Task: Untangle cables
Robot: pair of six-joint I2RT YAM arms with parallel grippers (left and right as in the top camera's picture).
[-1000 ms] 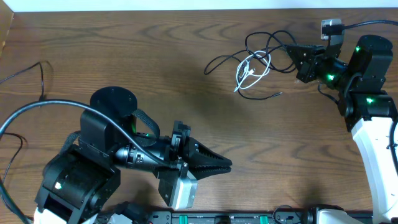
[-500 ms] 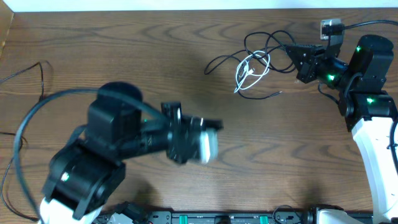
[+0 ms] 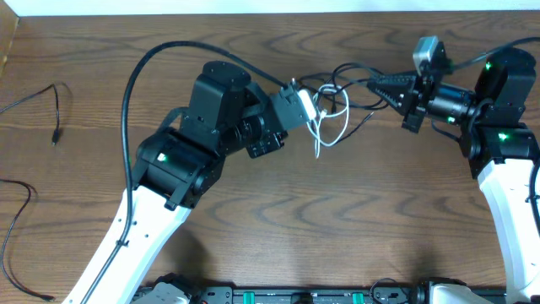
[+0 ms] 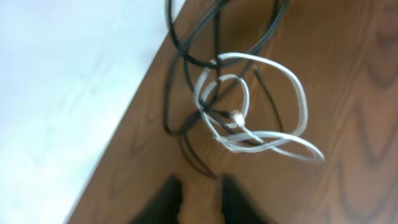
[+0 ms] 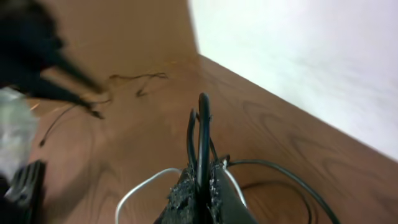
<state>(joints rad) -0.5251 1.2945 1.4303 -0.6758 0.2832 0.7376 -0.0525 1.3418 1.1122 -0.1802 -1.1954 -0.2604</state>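
Note:
The tangled cables hang over the table's far middle. A white cable (image 3: 335, 121) (image 4: 273, 140) is looped through thin black cables (image 3: 348, 69) (image 4: 186, 56). My left gripper (image 3: 313, 108) (image 4: 200, 198) hovers just left of the bundle. Its fingers (image 4: 169, 200) stand slightly open, with bare wood between them and nothing held. My right gripper (image 3: 376, 82) (image 5: 200, 177) is at the bundle's right side, shut on a black cable loop (image 5: 203, 121) that sticks up out of its jaws. The white cable (image 5: 140, 186) curves below it.
Two separate black cables lie at the table's left side, one far (image 3: 52, 108) and one near (image 3: 18, 221). The table's far edge (image 3: 270, 15) runs close behind the bundle. My left arm (image 3: 211, 118) stretches across the middle of the table.
My left arm swung from the front of the table up to the bundle, and its jaws parted a little. My right gripper turned and shifted left, still holding the black cable.

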